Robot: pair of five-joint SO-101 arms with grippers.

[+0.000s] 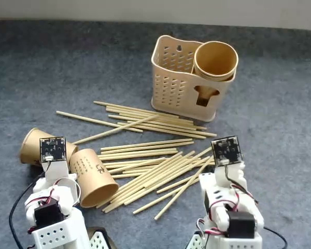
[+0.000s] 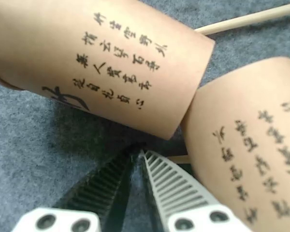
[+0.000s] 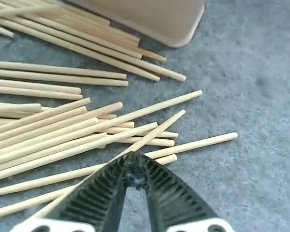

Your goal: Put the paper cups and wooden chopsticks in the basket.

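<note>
**A:** How many cups do you count?

**B:** Two lie on their sides at the lower left of the high view: the first cup (image 1: 31,148) at the far left; the second cup (image 1: 93,179) just right of it, mouth toward the lower edge. A stack of cups (image 1: 215,59) stands upright in the right side of the basket (image 1: 173,83), upper centre; I see at least two rims there.

**A:** And the chopsticks (image 1: 150,155)?

**B:** More than twenty, but they overlap, so an exact count I cannot give; they lie loose in the middle, between the basket and the arms.

**A:** How do these things look?

**B:** The cups are brown paper with dark vertical writing; the chopsticks are plain pale wood; the basket is cream plastic with small holes.

**A:** The jaws?

**B:** The left gripper (image 2: 137,153) has its jaws pressed together, holding nothing, tips just beside the two lying cups; the right gripper (image 3: 134,166) is also closed and empty, above the ends of the chopsticks.

**A:** The surroundings?

**B:** Grey carpet (image 1: 280,129) everywhere; a pale wall (image 1: 145,9) along the top edge.
</note>
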